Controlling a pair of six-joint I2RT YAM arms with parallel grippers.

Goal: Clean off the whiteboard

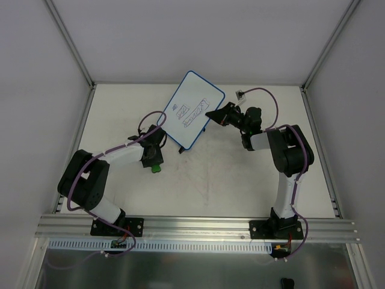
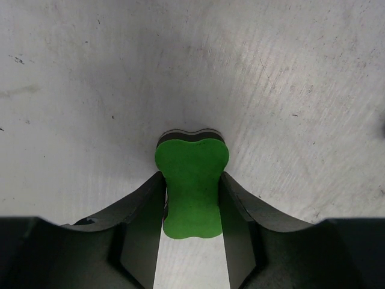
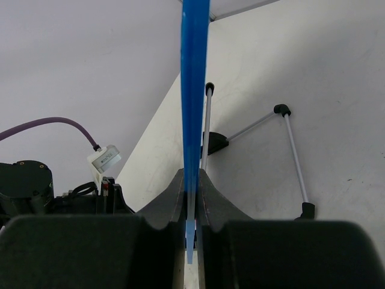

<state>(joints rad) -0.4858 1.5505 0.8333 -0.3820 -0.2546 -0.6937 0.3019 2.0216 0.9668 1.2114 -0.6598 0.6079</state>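
Observation:
The whiteboard (image 1: 194, 108), white with a blue rim and dark scribbles near its lower part, is held tilted above the table at the back centre. My right gripper (image 1: 212, 112) is shut on its right edge; in the right wrist view the blue rim (image 3: 194, 90) runs edge-on between the fingers (image 3: 174, 198). My left gripper (image 1: 156, 164) is shut on a small green eraser block (image 2: 191, 183) down at the table, left of and below the board. The eraser also shows in the top view (image 1: 156, 168).
The board's thin wire stand with black feet (image 3: 283, 126) hangs behind it in the right wrist view. A small white connector (image 1: 240, 94) on a purple cable is mounted on my right arm's wrist. Grey walls enclose the table.

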